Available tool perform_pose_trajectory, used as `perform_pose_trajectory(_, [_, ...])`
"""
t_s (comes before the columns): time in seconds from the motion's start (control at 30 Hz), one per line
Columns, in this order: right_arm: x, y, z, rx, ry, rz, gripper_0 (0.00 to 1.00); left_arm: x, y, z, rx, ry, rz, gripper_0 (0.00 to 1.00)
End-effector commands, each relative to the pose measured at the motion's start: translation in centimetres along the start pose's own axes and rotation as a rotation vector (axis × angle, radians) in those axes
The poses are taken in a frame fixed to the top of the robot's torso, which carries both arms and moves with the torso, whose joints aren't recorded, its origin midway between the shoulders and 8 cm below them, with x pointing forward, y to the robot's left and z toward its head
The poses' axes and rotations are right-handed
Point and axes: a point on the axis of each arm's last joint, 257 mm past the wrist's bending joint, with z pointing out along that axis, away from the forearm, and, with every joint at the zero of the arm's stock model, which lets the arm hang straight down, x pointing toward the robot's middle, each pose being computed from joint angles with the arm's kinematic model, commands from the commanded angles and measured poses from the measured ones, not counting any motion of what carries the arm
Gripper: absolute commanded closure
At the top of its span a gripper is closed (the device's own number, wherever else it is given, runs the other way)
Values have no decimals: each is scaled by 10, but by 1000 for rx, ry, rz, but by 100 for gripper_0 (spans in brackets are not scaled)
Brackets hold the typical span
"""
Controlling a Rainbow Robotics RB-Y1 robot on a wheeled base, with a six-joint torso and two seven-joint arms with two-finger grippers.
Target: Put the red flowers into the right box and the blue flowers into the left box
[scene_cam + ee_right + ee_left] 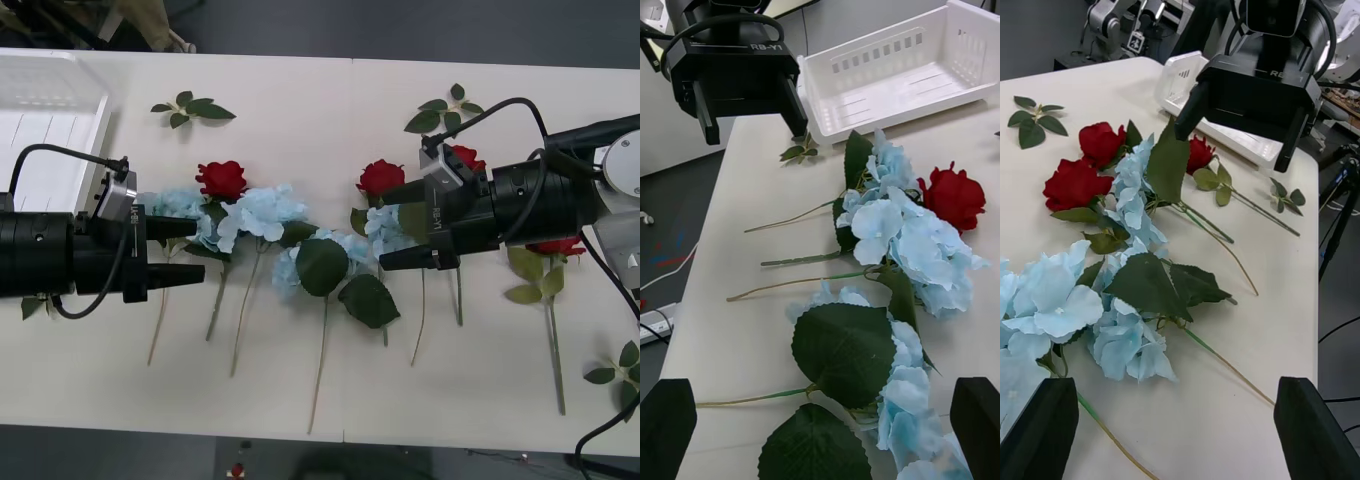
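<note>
Red flowers (221,178) and blue flowers (265,212) lie mixed in a row across the white table, stems toward the near edge. More roses (381,177) lie mid-table and beside the right arm (465,157). My left gripper (198,250) hovers open at the row's left end, by a blue cluster (1052,292). My right gripper (385,228) hangs open over a blue cluster (902,232) near the middle. Neither holds anything. The left box (40,120) sits at the far left corner; the right box (1174,81) peeks out behind the right gripper.
Loose green leaf sprigs lie at the back left (192,108), the back right (443,112) and the near right edge (620,370). Black cables loop off both wrists. Bare table runs along the near edge below the stems.
</note>
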Motion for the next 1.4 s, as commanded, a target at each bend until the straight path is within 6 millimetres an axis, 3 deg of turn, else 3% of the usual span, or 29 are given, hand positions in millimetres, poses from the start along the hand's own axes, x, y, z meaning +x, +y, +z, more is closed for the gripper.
perform_pose_trajectory(0.03, [3,-2,-9,11,17,-14,0,0,-2,-2,-3,-4,-7,16])
perform_pose_trajectory(0.2, [3,-2,-9,11,17,-14,0,0,-2,-2,-3,-4,-7,14])
perform_pose_trajectory(0.27, [3,-2,-9,11,17,-14,0,0,-2,-2,-3,-4,-7,0])
perform_pose_trajectory(1.4, [3,-2,-9,11,17,-14,0,0,-2,-2,-3,-4,-7,0])
